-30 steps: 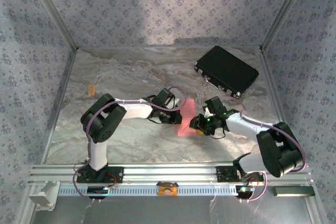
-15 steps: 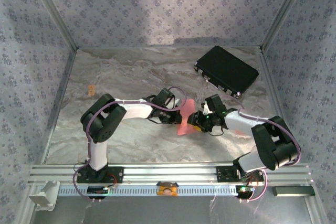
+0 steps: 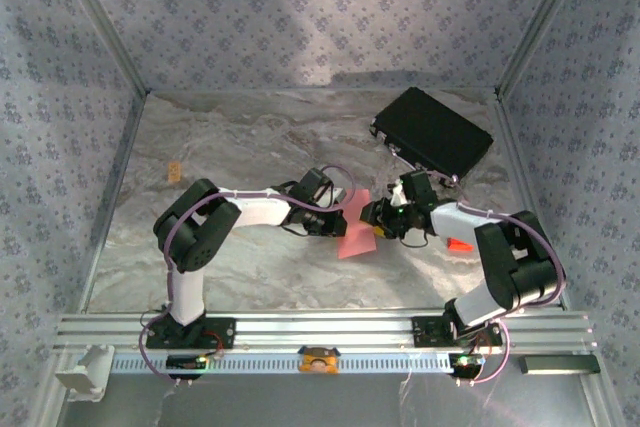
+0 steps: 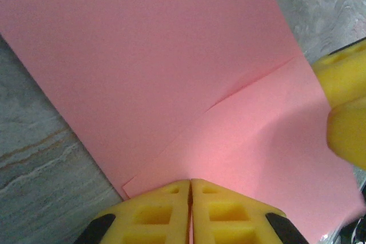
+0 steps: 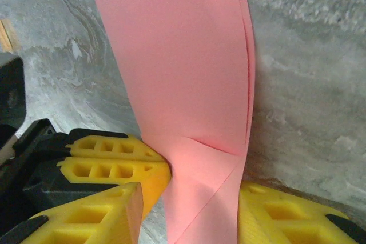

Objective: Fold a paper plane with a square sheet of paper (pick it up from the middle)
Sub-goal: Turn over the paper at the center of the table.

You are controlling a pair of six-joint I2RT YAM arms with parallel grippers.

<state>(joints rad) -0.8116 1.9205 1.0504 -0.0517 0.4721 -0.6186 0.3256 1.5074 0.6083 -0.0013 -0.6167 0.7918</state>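
The square sheet of paper [image 3: 355,239] is salmon pink and stands partly folded off the marble table, mid-table between the arms. Overlapping layers and a slanted crease show on the sheet [image 4: 171,55] in the left wrist view. My left gripper [image 3: 337,219] is shut on the sheet's lower edge, its yellow jaws [image 4: 190,182] pressed together. My right gripper [image 3: 378,221] faces it from the right. Its jaws [image 5: 191,198] stand apart with the folded sheet [image 5: 183,55] hanging between them; the left finger is clear of the paper. The left gripper's fingers [image 5: 114,161] pinch the paper's side.
A black rectangular case [image 3: 432,134] lies at the back right. A tiny orange tag [image 3: 174,171] sits on the table at the far left. A small red-orange bit [image 3: 457,244] lies beside the right forearm. Patterned walls and metal rails enclose the table.
The right arm has drawn back and its gripper has shifted up along the paper. The left gripper and the sheet have stayed in place.
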